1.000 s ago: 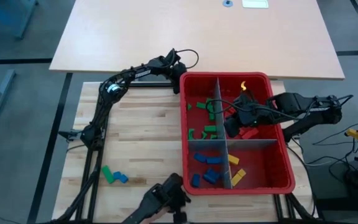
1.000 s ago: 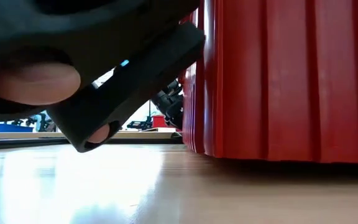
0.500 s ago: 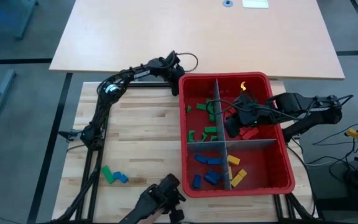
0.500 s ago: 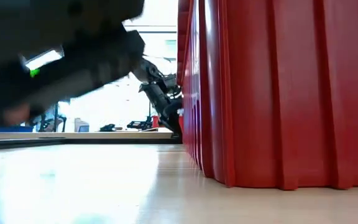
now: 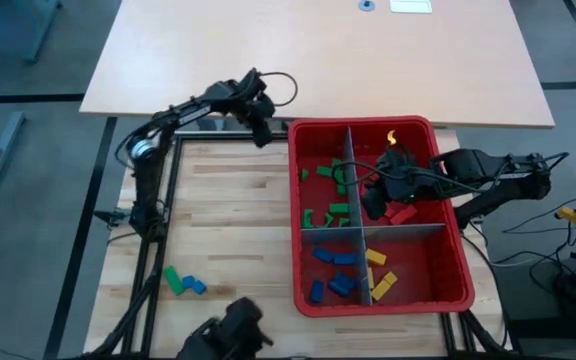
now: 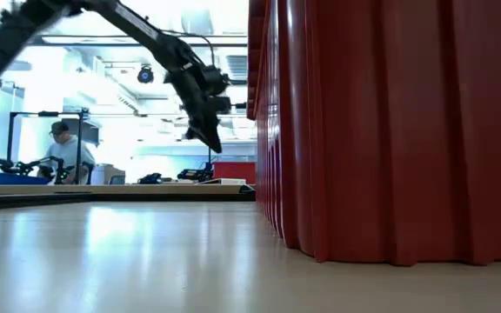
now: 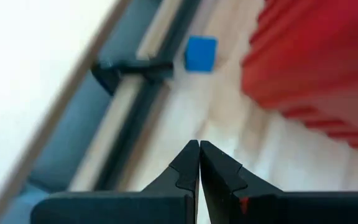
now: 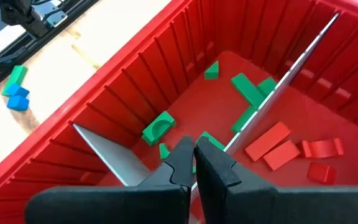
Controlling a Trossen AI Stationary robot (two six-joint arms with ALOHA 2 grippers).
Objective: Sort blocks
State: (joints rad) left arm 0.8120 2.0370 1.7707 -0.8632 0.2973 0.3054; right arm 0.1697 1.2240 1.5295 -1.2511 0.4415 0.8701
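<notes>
Pale wood planks are forming the tabletop (image 5: pixel 228 215), with a larger tan table lying beyond it in the high view. Red bin (image 5: pixel 438 290) is sitting on the right half of the tabletop, split into four compartments by grey dividers (image 5: pixel 408 230).

Blocks by compartment, high view: green blocks (image 5: pixel 336 210) are lying in the far-left compartment; red blocks (image 5: pixel 402 212) in the far-right one, partly hidden under the right arm; blue blocks (image 5: pixel 333 268) in the near-left one; yellow blocks (image 5: pixel 380 272) in the near-right one. One small yellow piece (image 5: pixel 392 137) is showing on the right arm. Outside the bin, a green block (image 5: pixel 174 280) and a blue block (image 5: pixel 196 286) are lying together near the tabletop's front-left edge. The left wrist view is also showing a single blue block (image 7: pixel 201 53) on the wood beside the bin's outer wall.

Left pincer (image 5: pixel 261 130) is hanging above the tabletop's far edge, just left of the bin's far-left corner; its fingers are pressed together, holding nothing. Right pincer (image 5: pixel 370 207) is reaching into the bin over the central divider, fingers (image 8: pixel 180 155) likewise closed and empty.

In the low view a person (image 6: pixel 62 152) is showing far off in the room.
</notes>
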